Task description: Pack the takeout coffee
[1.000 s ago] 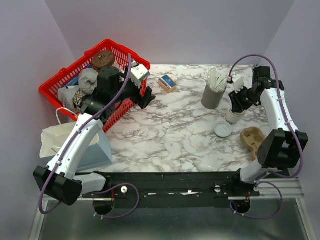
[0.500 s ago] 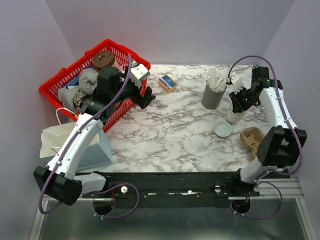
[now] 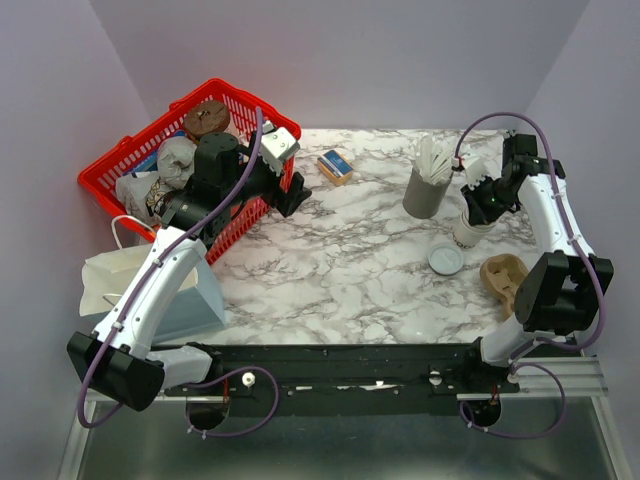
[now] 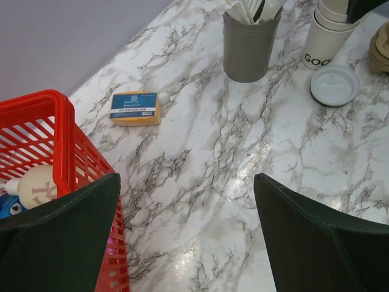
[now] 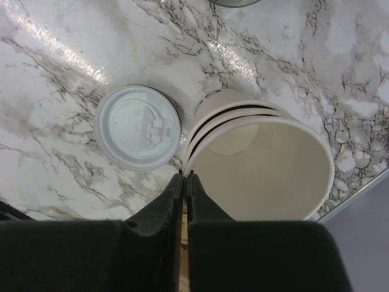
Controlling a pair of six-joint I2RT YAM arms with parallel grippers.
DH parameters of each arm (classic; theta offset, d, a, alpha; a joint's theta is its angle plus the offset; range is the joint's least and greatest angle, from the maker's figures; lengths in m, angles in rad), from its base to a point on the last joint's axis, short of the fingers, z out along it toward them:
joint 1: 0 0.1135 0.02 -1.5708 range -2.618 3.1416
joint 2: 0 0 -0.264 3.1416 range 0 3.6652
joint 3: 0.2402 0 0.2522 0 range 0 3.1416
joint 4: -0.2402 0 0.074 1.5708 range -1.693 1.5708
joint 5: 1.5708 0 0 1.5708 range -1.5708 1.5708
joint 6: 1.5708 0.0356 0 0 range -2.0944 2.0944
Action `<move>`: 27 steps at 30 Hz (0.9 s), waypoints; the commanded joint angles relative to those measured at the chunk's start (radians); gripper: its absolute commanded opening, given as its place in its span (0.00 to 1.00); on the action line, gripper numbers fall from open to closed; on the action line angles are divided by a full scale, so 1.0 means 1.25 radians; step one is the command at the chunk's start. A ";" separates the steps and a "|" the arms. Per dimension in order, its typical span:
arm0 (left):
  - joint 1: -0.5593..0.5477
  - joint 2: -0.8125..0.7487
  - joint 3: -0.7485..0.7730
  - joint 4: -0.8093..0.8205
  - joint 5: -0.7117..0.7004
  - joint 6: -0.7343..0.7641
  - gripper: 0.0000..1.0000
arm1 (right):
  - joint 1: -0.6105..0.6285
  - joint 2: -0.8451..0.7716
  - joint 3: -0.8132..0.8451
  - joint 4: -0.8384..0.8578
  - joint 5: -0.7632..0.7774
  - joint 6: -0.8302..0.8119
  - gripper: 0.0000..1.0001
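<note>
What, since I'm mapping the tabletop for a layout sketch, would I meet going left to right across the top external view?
Red basket → small yellow-and-blue box → grey utensil holder → stack of cream paper cups → brown cup carrier.

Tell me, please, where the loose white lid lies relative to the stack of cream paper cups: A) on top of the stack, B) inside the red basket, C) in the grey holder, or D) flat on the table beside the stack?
D: the loose white lid lies flat on the marble table right beside the stack of cream cups, whose top cup is open.
</note>
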 commanded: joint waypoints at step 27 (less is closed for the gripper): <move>-0.005 0.020 -0.017 0.047 0.045 -0.036 0.99 | 0.019 -0.123 -0.055 0.193 0.240 -0.030 0.01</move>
